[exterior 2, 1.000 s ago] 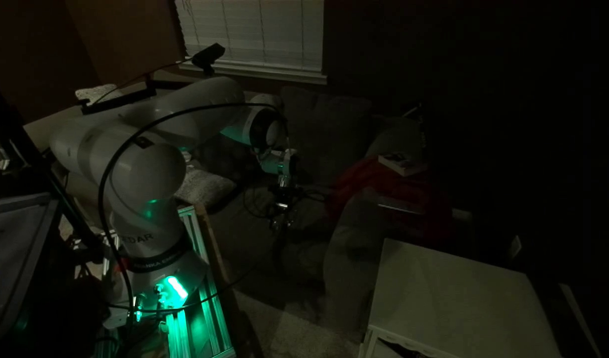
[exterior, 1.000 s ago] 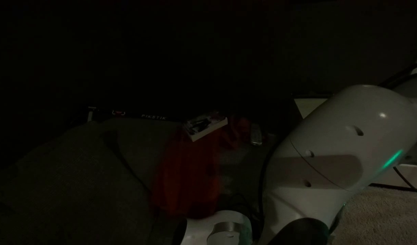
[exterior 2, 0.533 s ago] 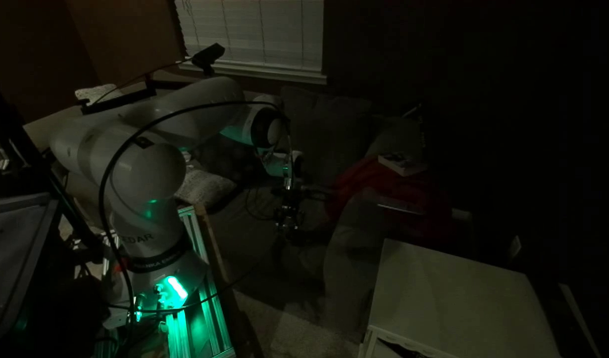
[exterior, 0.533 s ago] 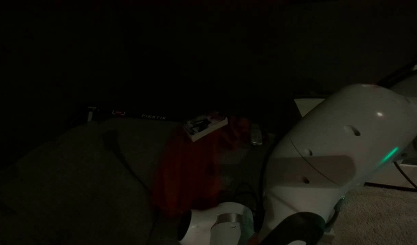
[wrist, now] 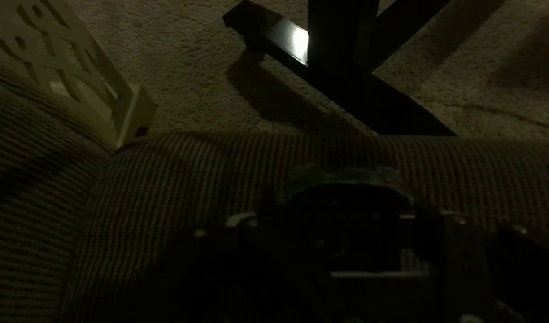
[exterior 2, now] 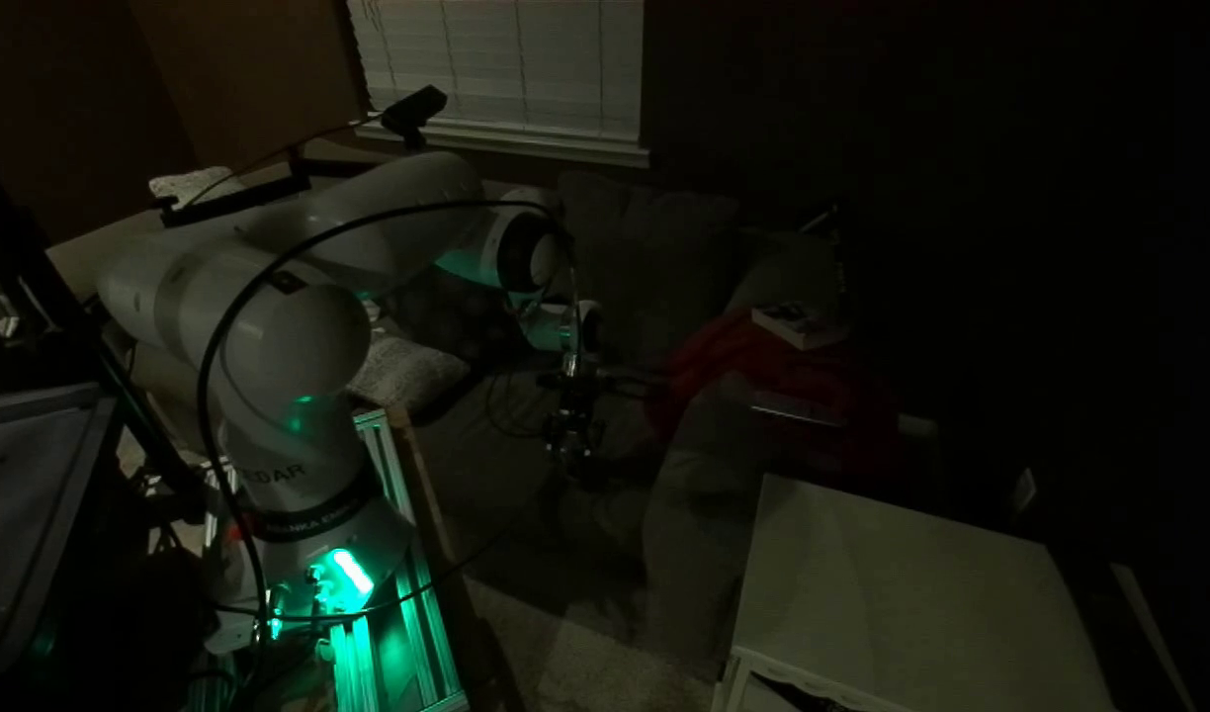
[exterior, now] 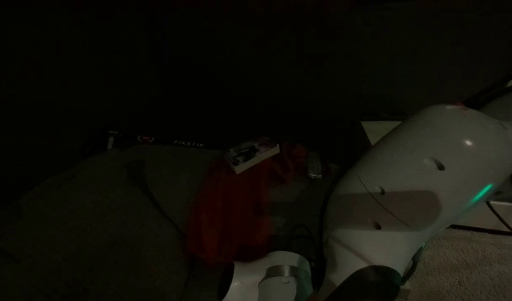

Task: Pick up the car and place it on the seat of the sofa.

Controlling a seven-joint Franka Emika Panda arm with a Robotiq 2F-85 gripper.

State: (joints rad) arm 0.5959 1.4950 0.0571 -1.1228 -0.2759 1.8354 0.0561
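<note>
— Your black metal gripper (exterior 2: 570,465) has moved a little to the right in an exterior view since a second ago.

— And what have you got in it?

— You've got the dark car with a curved grey-green edge (wrist: 346,178). It is low in the middle of the wrist view, between your two fingers. Your jaws look clamped on it, one on each side.

— Is it set down?

— You can't tell; it is too dark. All around it in that view is your large olive-grey sofa of ribbed cloth (wrist: 176,179).

— How will your car feel to move?

— Light and hard, most likely, like a toy. Its skin may be smooth, so it could slip if you pinch just one edge. Thin bits might snap, so you shouldn't squeeze too hard.

— Where should you hold it?

— By its two sides, near the middle, as you seem to have it. The ribbed seat (wrist: 135,224) will probably sink, and the car might tip, so keep it flat. Pick a spot lower in the wrist view, since past the front edge, at the top of the frame, you see tan shaggy carpet (wrist: 180,67).
</note>
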